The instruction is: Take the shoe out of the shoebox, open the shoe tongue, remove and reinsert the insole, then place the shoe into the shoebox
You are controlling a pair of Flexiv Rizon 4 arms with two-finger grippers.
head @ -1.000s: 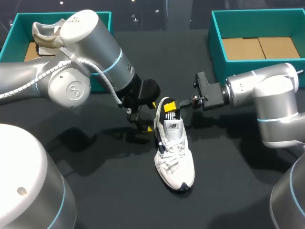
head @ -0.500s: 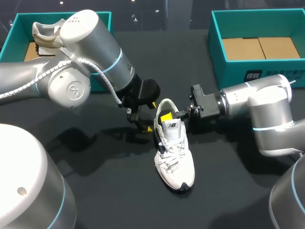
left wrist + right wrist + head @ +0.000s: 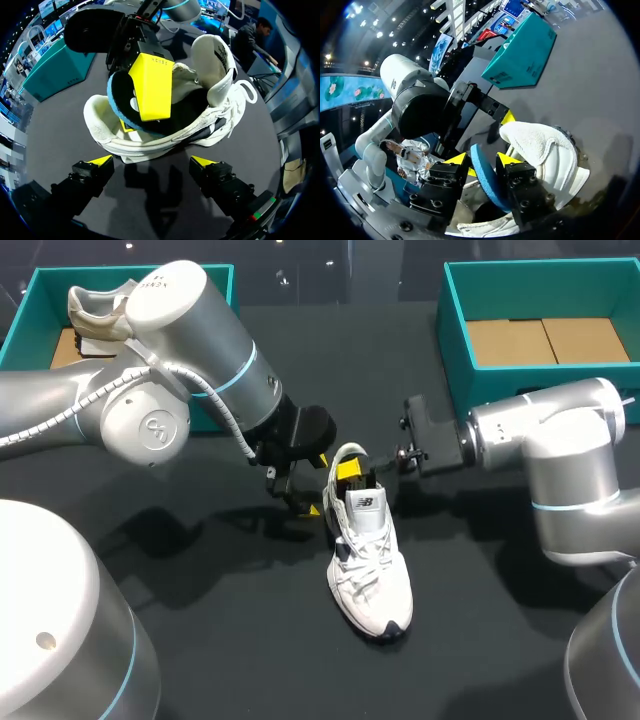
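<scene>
The right hand (image 3: 482, 160), clamped on the heel edge of the blue foam insole (image 3: 486, 181), has drawn back rightward, and the white lace-up sneaker (image 3: 368, 570) on the dark bench (image 3: 200, 640) has shifted slightly. Insole extraction is judged to have begun. The left hand (image 3: 152, 161) gapes wide and empty beside the heel.

Looks like a robotics lab or test cell, not a home or a shop. Shown by two heavy grey industrial arms, the left arm (image 3: 170, 360) entering from the left of the frame and the right arm (image 3: 560, 450) from the right, both over a plain dark table (image 3: 250, 650). Laid out like a trial station: a teal shoebox (image 3: 60, 273) at upper left with a beige shoe (image 3: 95, 310) inside, a second teal shoebox (image 3: 480, 390) at upper right showing a bare cardboard floor, and a white sneaker (image 3: 370, 560) alone at the centre.
</scene>
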